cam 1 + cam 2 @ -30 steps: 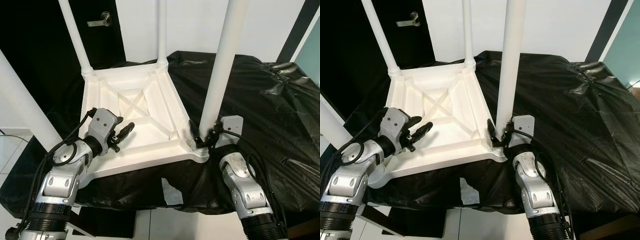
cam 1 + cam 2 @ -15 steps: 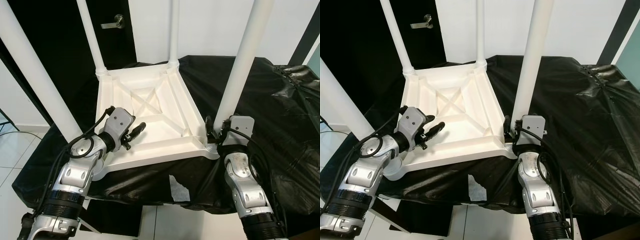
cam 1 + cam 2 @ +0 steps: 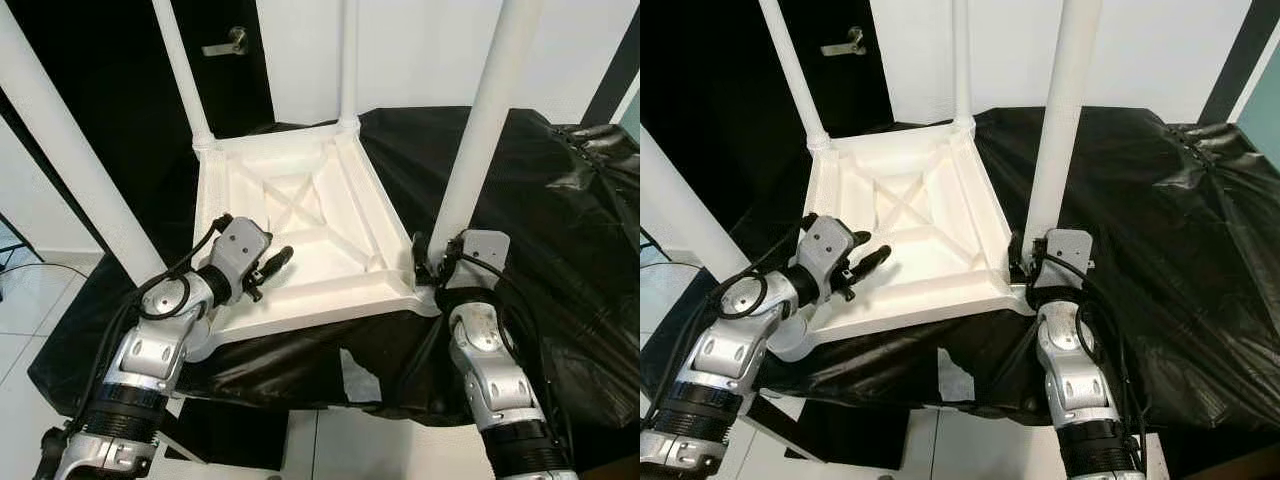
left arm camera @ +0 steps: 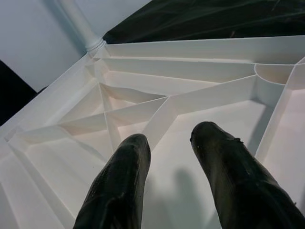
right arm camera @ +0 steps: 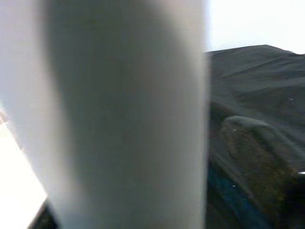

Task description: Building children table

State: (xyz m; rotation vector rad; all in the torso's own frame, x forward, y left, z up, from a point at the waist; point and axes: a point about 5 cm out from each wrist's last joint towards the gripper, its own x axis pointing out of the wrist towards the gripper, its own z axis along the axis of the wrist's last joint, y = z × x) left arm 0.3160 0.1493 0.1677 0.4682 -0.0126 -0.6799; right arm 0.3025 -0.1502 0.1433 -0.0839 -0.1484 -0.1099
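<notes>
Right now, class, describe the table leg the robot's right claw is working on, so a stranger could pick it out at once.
An upside-down white children's table lies on a black-covered surface, legs pointing up. Go to its near right corner: the leg there rises beside the right claw. Alone among the four legs, it has black fingers at its base.

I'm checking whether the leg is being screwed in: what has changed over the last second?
The right gripper has turned a little; the view also shifted because the camera moved. The right gripper stays at the base of the near-right leg. The left gripper still hovers open over the upturned tabletop.
</notes>
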